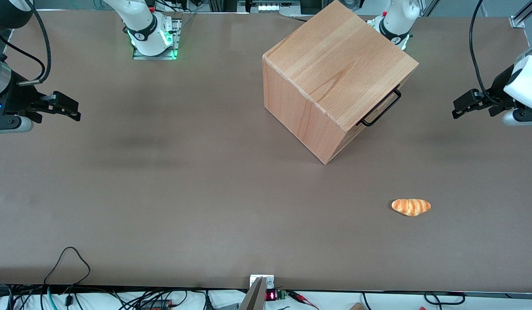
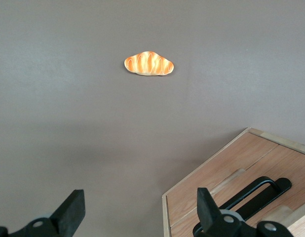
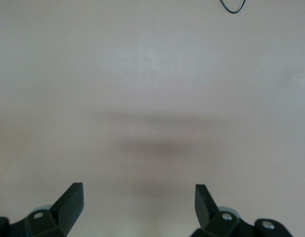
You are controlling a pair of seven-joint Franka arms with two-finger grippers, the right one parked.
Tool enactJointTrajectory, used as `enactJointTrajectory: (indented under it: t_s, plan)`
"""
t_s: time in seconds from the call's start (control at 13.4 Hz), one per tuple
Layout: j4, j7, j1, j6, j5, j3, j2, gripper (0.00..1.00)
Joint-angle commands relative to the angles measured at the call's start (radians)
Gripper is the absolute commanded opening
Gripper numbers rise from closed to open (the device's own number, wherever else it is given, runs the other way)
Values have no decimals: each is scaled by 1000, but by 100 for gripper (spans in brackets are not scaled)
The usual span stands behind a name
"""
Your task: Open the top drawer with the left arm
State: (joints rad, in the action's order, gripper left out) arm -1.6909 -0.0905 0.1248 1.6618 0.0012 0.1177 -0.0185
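Note:
The cube-shaped beech-wood cabinet (image 1: pixel 334 77) stands on the table, turned at an angle, its front facing the working arm's end. The top drawer (image 2: pixel 226 170) sits flush in the cabinet, and its thin black U-shaped handle (image 1: pixel 381 108) sticks out from the front. The handle also shows in the left wrist view (image 2: pixel 253 195). My left arm's gripper (image 1: pixel 457 110) hovers above the table in front of the drawer, well apart from the handle. In the left wrist view the gripper (image 2: pixel 140 197) is open and empty, with one black fingertip (image 2: pixel 204 200) lined up over the drawer front.
A small orange toy bread roll (image 1: pixel 411 207) lies on the brown table (image 1: pixel 184 181), nearer to the front camera than the cabinet; it also shows in the left wrist view (image 2: pixel 149 63). Cables lie along the table's near edge.

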Motion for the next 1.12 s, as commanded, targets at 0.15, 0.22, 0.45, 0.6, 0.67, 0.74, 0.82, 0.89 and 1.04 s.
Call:
enactJointTrajectory:
  t_s: [0.15,0.22,0.45,0.6,0.67,0.74,0.82,0.89,1.04]
  plan:
    - [-65,14,10,44,-3,2,26,100]
    - [-91,15,12,52,-19,0,29,100]
    - [-188,142,16,122,-75,-3,31,100]
    - [-242,239,16,127,-116,-6,29,100]
    - [-272,253,16,127,-150,-7,26,100]
    - [-294,253,16,127,-183,-13,23,100]
    - [-306,255,16,127,-193,-24,23,100]
    - [-317,255,16,127,-194,-41,20,100]
    - [-331,255,16,130,-195,-76,14,100]
